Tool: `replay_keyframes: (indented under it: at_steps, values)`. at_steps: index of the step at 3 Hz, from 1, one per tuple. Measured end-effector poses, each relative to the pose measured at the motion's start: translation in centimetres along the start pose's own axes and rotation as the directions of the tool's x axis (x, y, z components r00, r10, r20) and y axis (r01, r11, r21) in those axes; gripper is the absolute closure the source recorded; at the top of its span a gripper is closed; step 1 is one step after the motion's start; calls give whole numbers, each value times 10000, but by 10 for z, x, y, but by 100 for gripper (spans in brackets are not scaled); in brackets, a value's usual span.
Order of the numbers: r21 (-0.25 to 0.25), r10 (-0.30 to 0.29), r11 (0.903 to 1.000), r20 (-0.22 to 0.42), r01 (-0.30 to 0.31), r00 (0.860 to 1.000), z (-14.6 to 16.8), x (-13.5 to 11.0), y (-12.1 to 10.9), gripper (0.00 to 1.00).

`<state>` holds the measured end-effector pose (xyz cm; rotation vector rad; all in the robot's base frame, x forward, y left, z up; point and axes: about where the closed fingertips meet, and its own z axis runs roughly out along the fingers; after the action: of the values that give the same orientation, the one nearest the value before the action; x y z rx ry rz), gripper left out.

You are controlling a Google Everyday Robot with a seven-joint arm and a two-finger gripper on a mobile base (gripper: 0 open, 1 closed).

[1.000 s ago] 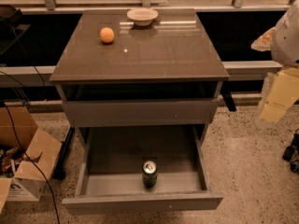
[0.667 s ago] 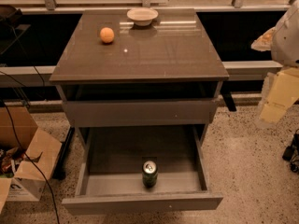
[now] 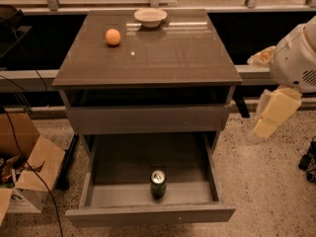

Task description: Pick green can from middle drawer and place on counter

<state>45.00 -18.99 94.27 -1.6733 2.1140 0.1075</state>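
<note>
One glossy dark counter [image 3: 163, 58] tops the cabinet and serves as the reference for every position given here. Below the counter, the middle drawer [image 3: 123, 162] is pulled out toward the camera and stands open, its grey floor exposed. Between the counter and that drawer, a second flat drawer front [image 3: 148, 118] is closed. Left of the counter, an open cardboard box [image 3: 29, 177] sits on the speckled floor [image 3: 256, 181]. Right of the counter and clear of its edge, the claw [image 3: 269, 117] hangs beneath the white arm housing [image 3: 296, 58] (whether it is spread or pressed together cannot be told) and touches nothing. A shallow bowl [image 3: 150, 17] rests at the counter's far edge. An orange ball [image 3: 113, 36] lies on the counter's far left part, apart from the bowl. The green can [image 3: 158, 183] stands upright in the middle drawer below the counter, near the drawer's front wall and roughly centred, with its silver lid up.
</note>
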Motion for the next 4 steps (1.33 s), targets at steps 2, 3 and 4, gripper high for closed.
replay_keyframes:
  at_steps: [2, 3, 4]
  values:
    - [-1510, 931, 9877, 3559, -411, 9299, 80, 5, 19, 0]
    - [-1509, 931, 9877, 3556, -412, 9300, 80, 5, 19, 0]
    - [-1747, 1548, 9802, 3837, -930, 9104, 108, 7, 24, 0]
